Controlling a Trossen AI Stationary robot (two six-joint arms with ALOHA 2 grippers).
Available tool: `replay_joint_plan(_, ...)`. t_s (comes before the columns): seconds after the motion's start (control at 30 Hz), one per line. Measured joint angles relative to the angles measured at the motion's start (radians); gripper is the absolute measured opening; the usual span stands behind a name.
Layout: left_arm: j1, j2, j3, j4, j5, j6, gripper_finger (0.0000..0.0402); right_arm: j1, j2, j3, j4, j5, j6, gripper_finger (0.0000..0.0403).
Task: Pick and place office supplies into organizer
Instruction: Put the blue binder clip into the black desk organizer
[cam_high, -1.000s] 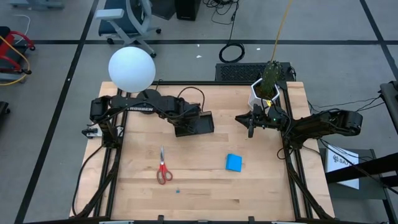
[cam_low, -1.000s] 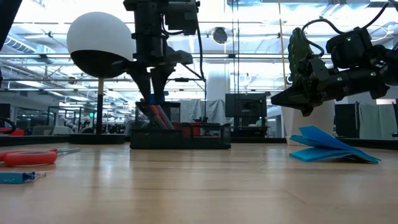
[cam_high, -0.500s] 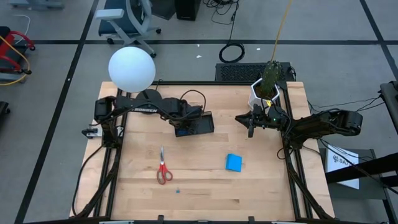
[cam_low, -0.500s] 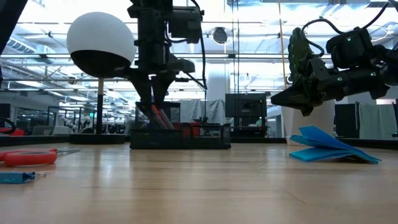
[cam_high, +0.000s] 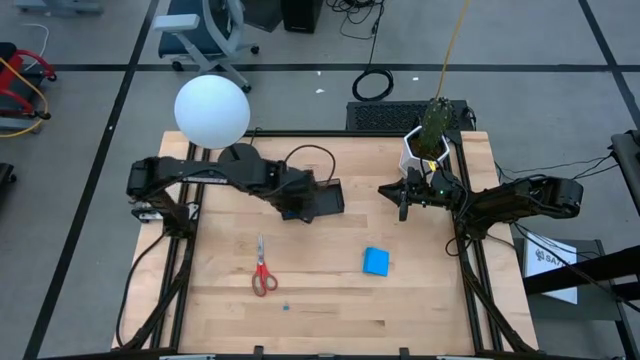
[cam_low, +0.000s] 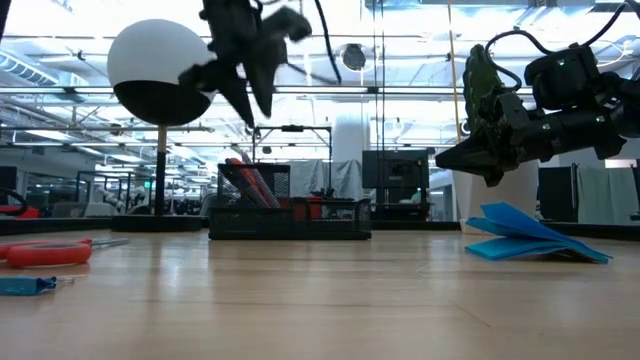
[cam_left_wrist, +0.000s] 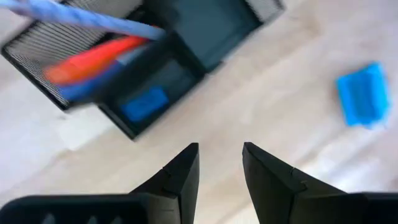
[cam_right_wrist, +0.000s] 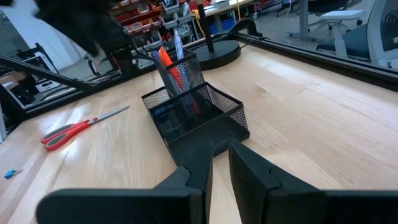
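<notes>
The left gripper (cam_left_wrist: 219, 163) hangs above the black mesh organizer (cam_high: 318, 199), fingers spread and empty, well clear of its rim in the low view. Orange and blue pens (cam_low: 245, 184) stand in the organizer's tall compartment. The right gripper (cam_high: 403, 200) hovers near the white plant pot (cam_high: 418, 152) by the table's far right edge, fingers slightly parted around nothing. Bare wood separates the organizer from the red-handled scissors (cam_high: 262, 270), the blue notepad (cam_high: 376, 261) and the tiny blue binder clip, all lying apart toward the near edge.
</notes>
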Motion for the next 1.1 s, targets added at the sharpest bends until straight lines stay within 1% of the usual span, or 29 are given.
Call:
replay_joint_plan(0.1, -0.054, -0.029, 0.000, 0.041, 0.009, -0.044, 0.0127, 0.000, 0.000, 0.000, 0.000, 0.000, 0.000, 0.0047)
replay_joint_plan(0.3, -0.183, -0.036, 0.001, 0.088, 0.011, -0.159, 0.0127, 0.000, 0.000, 0.000, 0.000, 0.000, 0.000, 0.0047)
replay_joint_plan(0.5, -0.305, -0.022, 0.000, 0.083, 0.005, -0.323, 0.0127, 0.000, 0.000, 0.000, 0.000, 0.000, 0.000, 0.0047)
replay_joint_plan(0.6, -0.351, -0.011, 0.002, 0.094, -0.003, -0.438, 0.0127, 0.000, 0.000, 0.000, 0.000, 0.000, 0.000, 0.0047)
replay_joint_plan(0.8, -0.447, 0.035, 0.001, 0.115, -0.001, -0.665, 0.0127, 0.000, 0.000, 0.000, 0.000, 0.000, 0.000, 0.0047)
replay_joint_plan(0.93, -0.500, 0.097, 0.001, 0.161, 0.005, -0.803, 0.0127, 0.000, 0.000, 0.000, 0.008, 0.000, 0.000, 0.0047)
replay_joint_plan(1.03, -0.530, 0.151, 0.001, 0.199, 0.032, -0.900, 0.0127, 0.000, 0.000, 0.000, 0.000, 0.000, 0.000, 0.0047)
replay_joint_plan(1.1, -0.550, 0.183, 0.000, 0.196, 0.037, -0.961, 0.0127, 0.000, 0.000, 0.000, 0.001, 0.000, 0.000, 0.0047)
